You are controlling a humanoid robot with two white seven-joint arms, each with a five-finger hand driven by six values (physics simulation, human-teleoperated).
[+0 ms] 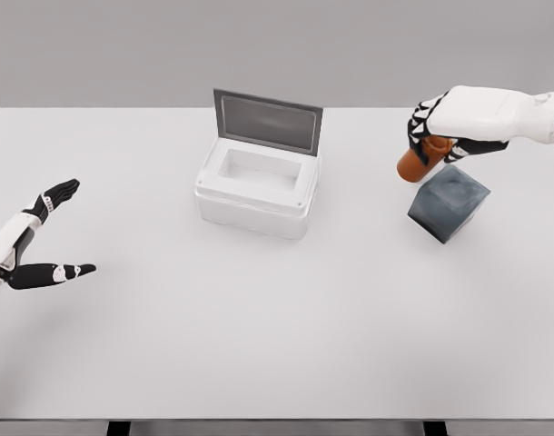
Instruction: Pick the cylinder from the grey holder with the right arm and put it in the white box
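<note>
White table (277,345) bears white box (255,186), grey holder (448,202).

We find a bare test setup of the lab kind, rendered in simulation. A plain white table (277,345) fills the view against a blank grey wall (123,45). Left of the right hand (440,123) stands a white box (256,195) with its lid raised; just below that hand sits a grey holder (448,202).
</note>
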